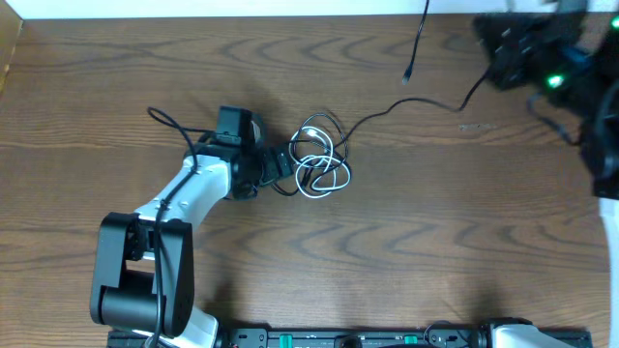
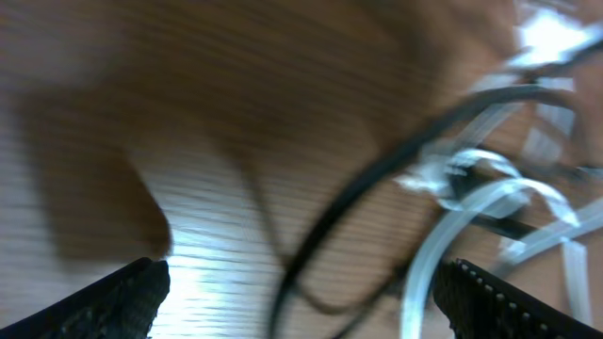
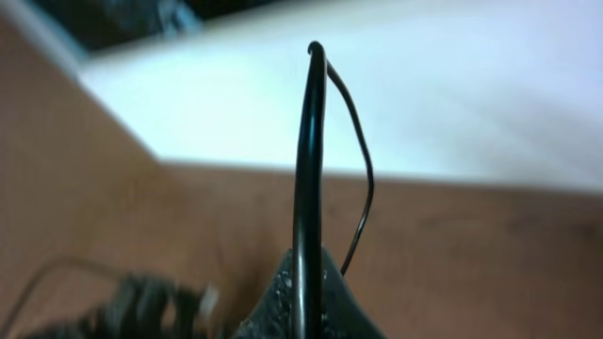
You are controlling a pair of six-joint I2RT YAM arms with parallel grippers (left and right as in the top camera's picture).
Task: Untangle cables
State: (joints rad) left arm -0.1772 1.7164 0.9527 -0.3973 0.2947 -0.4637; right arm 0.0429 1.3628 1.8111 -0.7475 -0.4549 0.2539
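The white cable point(image 1: 322, 164) lies in loose loops mid-table, tangled with the thin black cable point(image 1: 387, 111), which runs from the loops up toward the right arm point(image 1: 522, 48). Its plug end point(image 1: 407, 75) hangs near the far edge. My left gripper point(image 1: 280, 166) sits low at the left edge of the tangle. In the blurred left wrist view, this gripper point(image 2: 301, 311) is open, with a black strand point(image 2: 325, 235) and a white strand point(image 2: 443, 245) between its fingers. My right gripper point(image 3: 306, 292) is shut on the black cable point(image 3: 306, 141), raised off the table.
The wooden table point(image 1: 464, 222) has a white surface along its far edge point(image 1: 242, 8). Thick black robot wiring point(image 1: 169, 121) loops beside the left arm. The arm bases stand along the near edge point(image 1: 338, 338).
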